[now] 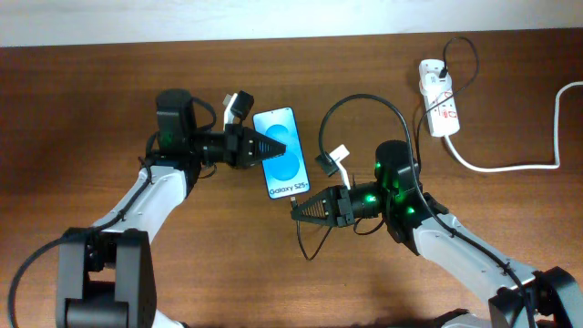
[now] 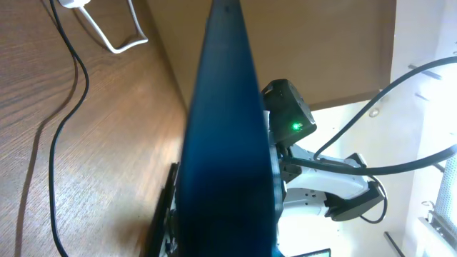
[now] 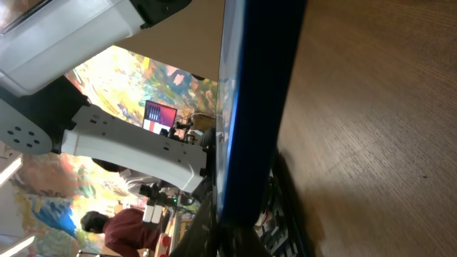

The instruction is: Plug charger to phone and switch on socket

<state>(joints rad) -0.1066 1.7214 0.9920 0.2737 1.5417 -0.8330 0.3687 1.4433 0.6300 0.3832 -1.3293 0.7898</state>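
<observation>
The phone (image 1: pixel 284 173) is held up above the counter (image 1: pixel 109 73). Its long axis runs across the line of both hands, and its lettered short end is turned toward the right hand (image 1: pixel 296 208). That end sits just beside the right fingertips, off to one flank, not straight ahead of them.

The right hand is closed. It seems to be pinching the tip of the charger (image 1: pixel 301 239), whose thin black cable loops away beneath the fingers. Whether the tip already touches the phone's edge cannot be made out.

The left hand (image 1: pixel 288 144) reaches in from the opposite flank with its jaws gripping the phone between them. It is holding the phone up, not pressing down.

The insertion looks unfinished. The plug must travel along the phone's length, so the right hand is the nearer one for the push. The socket (image 1: pixel 439 100) lies well apart, back beyond the right wrist, and is also nearer to that arm.
</observation>
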